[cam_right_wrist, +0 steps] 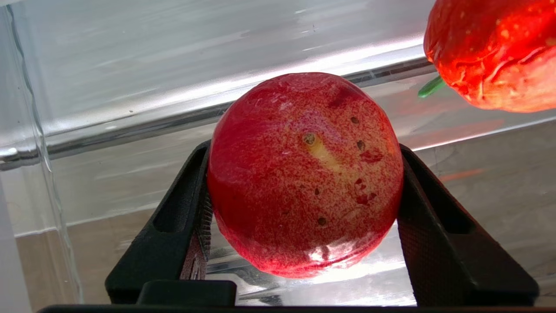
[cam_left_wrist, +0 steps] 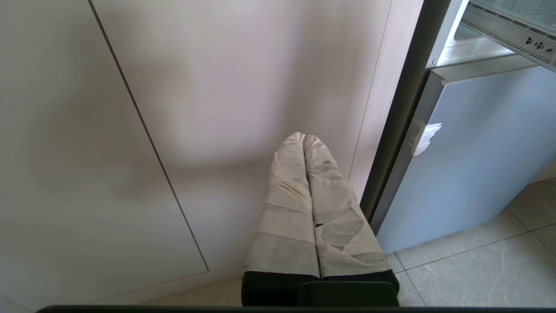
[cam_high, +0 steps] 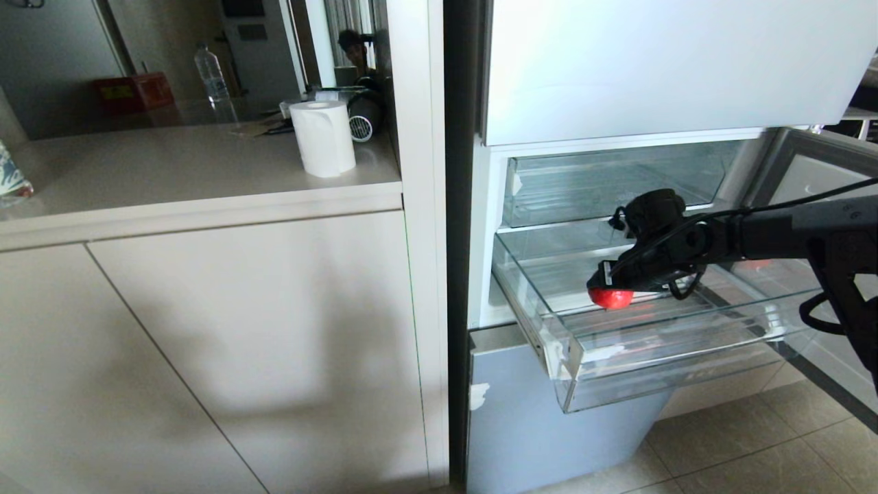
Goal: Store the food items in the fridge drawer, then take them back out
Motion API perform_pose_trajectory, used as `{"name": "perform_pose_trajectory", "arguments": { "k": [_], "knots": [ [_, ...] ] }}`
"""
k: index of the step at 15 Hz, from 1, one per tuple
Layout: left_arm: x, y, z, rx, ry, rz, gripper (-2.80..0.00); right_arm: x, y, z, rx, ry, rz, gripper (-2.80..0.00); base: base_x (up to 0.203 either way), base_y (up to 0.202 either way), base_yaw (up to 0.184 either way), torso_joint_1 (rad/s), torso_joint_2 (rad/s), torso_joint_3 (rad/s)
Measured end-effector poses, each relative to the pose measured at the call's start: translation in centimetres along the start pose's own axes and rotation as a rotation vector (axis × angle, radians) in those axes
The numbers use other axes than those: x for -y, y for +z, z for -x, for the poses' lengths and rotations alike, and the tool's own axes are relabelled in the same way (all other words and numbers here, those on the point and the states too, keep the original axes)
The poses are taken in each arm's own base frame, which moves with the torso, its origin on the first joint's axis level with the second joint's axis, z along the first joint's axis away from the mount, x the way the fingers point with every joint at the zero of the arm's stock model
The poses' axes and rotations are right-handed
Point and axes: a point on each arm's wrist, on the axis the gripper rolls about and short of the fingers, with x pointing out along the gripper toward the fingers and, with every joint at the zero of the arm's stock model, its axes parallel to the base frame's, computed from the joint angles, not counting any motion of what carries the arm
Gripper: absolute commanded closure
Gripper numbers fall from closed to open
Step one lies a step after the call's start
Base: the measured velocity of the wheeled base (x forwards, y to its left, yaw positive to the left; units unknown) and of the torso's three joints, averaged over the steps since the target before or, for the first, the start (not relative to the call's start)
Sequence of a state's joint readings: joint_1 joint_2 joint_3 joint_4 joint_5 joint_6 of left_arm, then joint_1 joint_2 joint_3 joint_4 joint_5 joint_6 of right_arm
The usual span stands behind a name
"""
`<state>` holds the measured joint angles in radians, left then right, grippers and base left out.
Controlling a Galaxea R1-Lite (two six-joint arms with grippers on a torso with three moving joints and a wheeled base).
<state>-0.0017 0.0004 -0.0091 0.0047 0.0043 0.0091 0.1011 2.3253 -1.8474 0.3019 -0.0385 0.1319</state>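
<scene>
My right gripper reaches into the pulled-out clear fridge drawer. Its two black fingers press on both sides of a round, speckled red food item, which shows as a red ball at the gripper's tip in the head view. A second red-orange food item with a small green stem lies in the drawer just beyond it. The drawer's see-through wall rises behind both. My left gripper hangs low in front of the cabinet, its tape-wrapped fingers pressed together and holding nothing.
A shallower clear tray sits above the drawer under the fridge's upper door panel. The pale blue lower panel is below. The open fridge door stands on the right. A paper roll stands on the counter to the left.
</scene>
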Motion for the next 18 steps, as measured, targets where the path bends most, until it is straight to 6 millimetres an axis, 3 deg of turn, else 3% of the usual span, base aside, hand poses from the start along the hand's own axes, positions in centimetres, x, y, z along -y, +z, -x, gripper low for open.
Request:
{"name": "perform_pose_trajectory", "arguments": {
  "k": [3, 6, 9, 13, 16, 18],
  "knots": [
    [0.0, 0.0, 0.0, 0.000, 0.000, 0.000, 0.00, -0.1, 0.2, 1.4, 0.006, 0.004, -0.023, 0.00, 0.000, 0.000, 0.000, 0.000, 0.00, 0.000],
    [0.0, 0.0, 0.0, 0.000, 0.000, 0.000, 0.00, -0.4, 0.9, 5.9, 0.057, 0.020, -0.030, 0.00, 0.000, 0.000, 0.000, 0.000, 0.00, 0.000],
    [0.0, 0.0, 0.0, 0.000, 0.000, 0.000, 0.00, -0.2, 1.0, 12.8, 0.133, 0.035, -0.034, 0.00, 0.000, 0.000, 0.000, 0.000, 0.00, 0.000],
    [0.0, 0.0, 0.0, 0.000, 0.000, 0.000, 0.00, 0.6, -1.7, 22.9, 0.241, 0.057, -0.038, 0.00, 0.000, 0.000, 0.000, 0.000, 0.00, 0.000],
    [0.0, 0.0, 0.0, 0.000, 0.000, 0.000, 0.00, 1.3, -4.5, 28.7, 0.324, 0.078, -0.032, 0.00, 0.000, 0.000, 0.000, 0.000, 0.00, 0.000],
    [0.0, 0.0, 0.0, 0.000, 0.000, 0.000, 0.00, 1.6, -6.1, 31.4, 0.372, 0.091, -0.028, 0.00, 0.000, 0.000, 0.000, 0.000, 0.00, 0.000]
  ]
}}
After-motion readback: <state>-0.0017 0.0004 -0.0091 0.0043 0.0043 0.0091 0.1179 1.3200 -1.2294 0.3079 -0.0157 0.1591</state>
